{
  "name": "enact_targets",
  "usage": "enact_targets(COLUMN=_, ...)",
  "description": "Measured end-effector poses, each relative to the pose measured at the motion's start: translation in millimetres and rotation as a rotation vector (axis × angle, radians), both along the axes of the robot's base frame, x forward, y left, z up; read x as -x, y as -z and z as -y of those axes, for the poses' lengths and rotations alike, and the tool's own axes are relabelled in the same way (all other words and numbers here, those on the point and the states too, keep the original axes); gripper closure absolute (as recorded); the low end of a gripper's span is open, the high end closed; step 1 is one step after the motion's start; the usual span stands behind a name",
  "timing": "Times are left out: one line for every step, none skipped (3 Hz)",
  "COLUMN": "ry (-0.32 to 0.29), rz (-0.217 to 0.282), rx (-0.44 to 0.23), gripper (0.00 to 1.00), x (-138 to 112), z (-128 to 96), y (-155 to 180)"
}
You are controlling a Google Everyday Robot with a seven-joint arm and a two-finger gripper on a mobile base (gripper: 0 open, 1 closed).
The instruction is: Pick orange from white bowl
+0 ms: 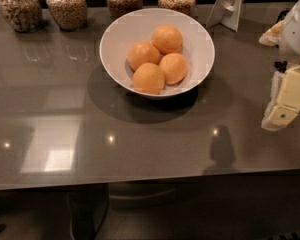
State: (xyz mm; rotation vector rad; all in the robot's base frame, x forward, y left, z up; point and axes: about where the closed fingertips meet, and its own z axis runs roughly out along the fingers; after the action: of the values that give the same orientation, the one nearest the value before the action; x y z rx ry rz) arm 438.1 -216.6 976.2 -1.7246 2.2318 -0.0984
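A large glossy white bowl (115,39) sits on the grey counter at the back centre. It holds several near-identical oranges: one at the back (167,38), one at the left (144,55), one at the right (173,68) and one at the front (148,78). My gripper (282,111) hangs at the right edge of the camera view, cream-coloured, well to the right of the bowl and above the counter. It holds nothing that I can see.
Several glass jars of grain (66,6) line the counter's back edge behind the bowl. A white folded stand (230,5) is at the back right. The glossy grey counter (140,139) has its front edge low in the view.
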Motion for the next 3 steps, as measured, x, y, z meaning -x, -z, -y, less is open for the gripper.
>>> enact_targets(ry=0.0, rz=0.0, rx=0.0, gripper=0.0, x=0, z=0, y=0)
enact_targets(ry=-0.009, rz=0.08, rx=-0.061, gripper=0.0, x=-16, z=-3, y=-6)
enact_targets(ry=-0.031, rz=0.22, rx=-0.172, gripper=0.0, x=-56, z=-13, y=-20)
